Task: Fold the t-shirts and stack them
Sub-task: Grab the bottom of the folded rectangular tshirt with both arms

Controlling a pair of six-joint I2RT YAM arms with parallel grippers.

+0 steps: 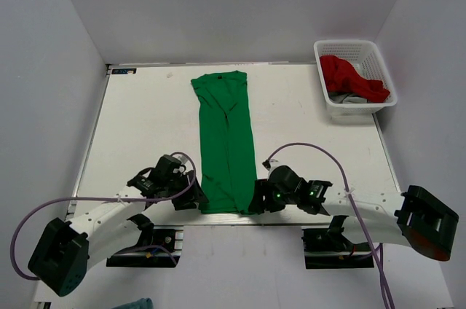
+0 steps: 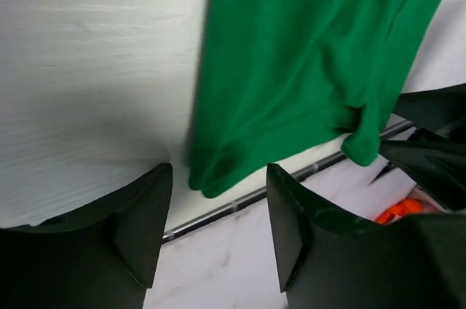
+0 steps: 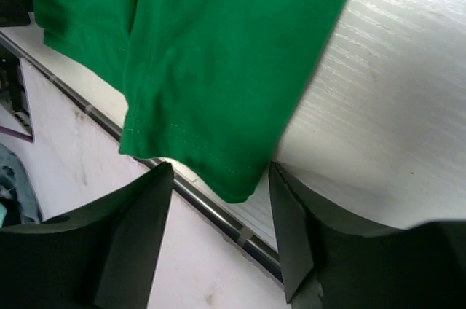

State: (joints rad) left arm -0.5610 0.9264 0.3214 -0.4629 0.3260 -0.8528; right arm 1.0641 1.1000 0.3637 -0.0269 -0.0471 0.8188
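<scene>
The green t-shirt (image 1: 227,141) lies on the white table as a long narrow strip, sleeves folded in, collar far, hem at the near edge. My left gripper (image 1: 195,200) is open beside the hem's left corner (image 2: 211,178), which sits just ahead of its jaws. My right gripper (image 1: 256,200) is open beside the hem's right corner (image 3: 237,185), which lies between its fingertips without being clamped. The red t-shirt (image 1: 349,77) is crumpled in the white basket (image 1: 386,68) at the far right.
The table's near edge with its metal strip (image 2: 240,203) runs right under both grippers. A grey cloth (image 1: 348,98) lies in the basket under the red shirt. White walls enclose the table on three sides. A teal cloth (image 1: 135,303) shows at the bottom edge.
</scene>
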